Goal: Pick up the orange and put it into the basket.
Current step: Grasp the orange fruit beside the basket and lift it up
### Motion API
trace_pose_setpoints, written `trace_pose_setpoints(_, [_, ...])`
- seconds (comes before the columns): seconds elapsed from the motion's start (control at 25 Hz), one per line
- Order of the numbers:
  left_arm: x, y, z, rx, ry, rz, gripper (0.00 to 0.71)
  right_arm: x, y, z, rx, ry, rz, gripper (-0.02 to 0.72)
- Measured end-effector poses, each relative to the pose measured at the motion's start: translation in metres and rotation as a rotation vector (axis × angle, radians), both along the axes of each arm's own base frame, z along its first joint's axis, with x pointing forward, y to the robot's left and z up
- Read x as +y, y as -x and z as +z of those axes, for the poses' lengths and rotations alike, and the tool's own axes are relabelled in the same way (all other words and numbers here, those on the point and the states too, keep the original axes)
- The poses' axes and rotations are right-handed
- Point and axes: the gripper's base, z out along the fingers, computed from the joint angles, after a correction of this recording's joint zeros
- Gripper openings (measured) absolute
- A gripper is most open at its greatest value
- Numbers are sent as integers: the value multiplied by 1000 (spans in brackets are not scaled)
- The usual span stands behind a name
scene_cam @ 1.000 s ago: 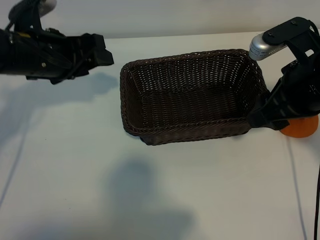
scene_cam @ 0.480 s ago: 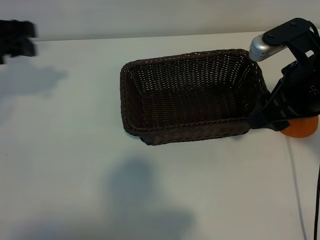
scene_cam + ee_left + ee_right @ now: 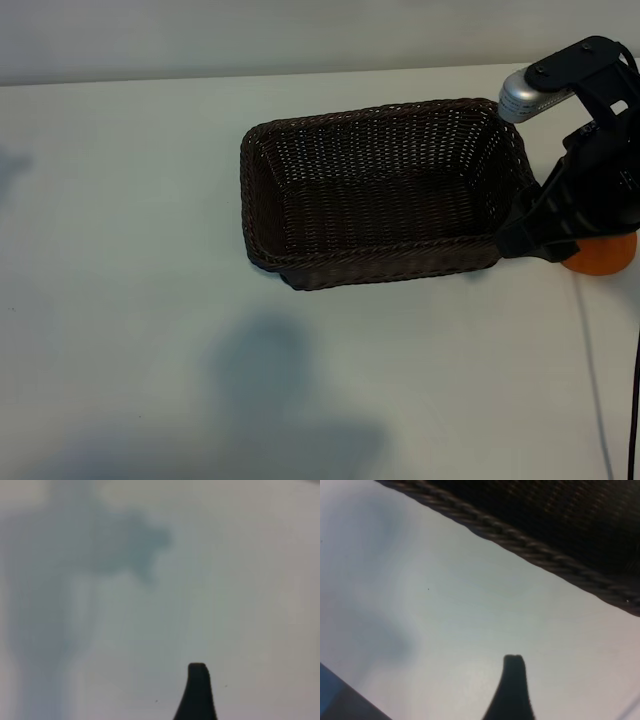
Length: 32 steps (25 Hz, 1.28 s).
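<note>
A: In your exterior view, where is the right tool [image 3: 560, 250]?

B: It hovers well above the worktop at the right end of the basket [image 3: 380, 190], over the orange [image 3: 600, 256], which lies on the white worktop [image 3: 150, 250] just outside the basket's right end. Only a sliver of the fruit shows under the arm. The left arm is out of that view.

A: And the basket?

B: Rectangular dark brown wicker, rounded corners, braided rim, sloping sides. You have nothing in it.

A: Left wrist view?

B: One dark fingertip [image 3: 198, 690] of the left tool over bare worktop and soft shadows. Its jaws are spread wide, holding nothing.

A: Right wrist view?

B: One dark fingertip [image 3: 512, 687] above the pale worktop, the basket's braided rim [image 3: 520, 535] running across behind it. Your right tool is spread wide too; the orange is not visible there.
</note>
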Motion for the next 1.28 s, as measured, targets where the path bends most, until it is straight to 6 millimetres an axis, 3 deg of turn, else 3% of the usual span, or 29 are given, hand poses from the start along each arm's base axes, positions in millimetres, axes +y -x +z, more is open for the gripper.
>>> trace_pose_setpoints(0.16, [-7, 7, 9, -40, 24, -46, 596, 0, 0, 0, 0, 0, 0, 590])
trace_pose_setpoints(0.32, [-17, 31, 32, -130, -11, -68, 595, 0, 0, 0, 0, 0, 0, 590])
trace_pose_setpoints(0.52, [-43, 90, 71, -309, -122, -129, 596, 0, 0, 0, 0, 0, 0, 590])
trace_pose_setpoints(0.72, [-42, 161, 89, -376, -248, 53, 596, 0, 0, 0, 0, 0, 0, 590])
trace_pose_setpoints(0.92, [-38, 205, 79, -382, -337, 177, 596, 0, 0, 0, -1, 0, 0, 590])
trace_pose_setpoints(1.28, [-44, 262, 28, -433, -314, 92, 596, 0, 0, 0, -2, 0, -1, 589])
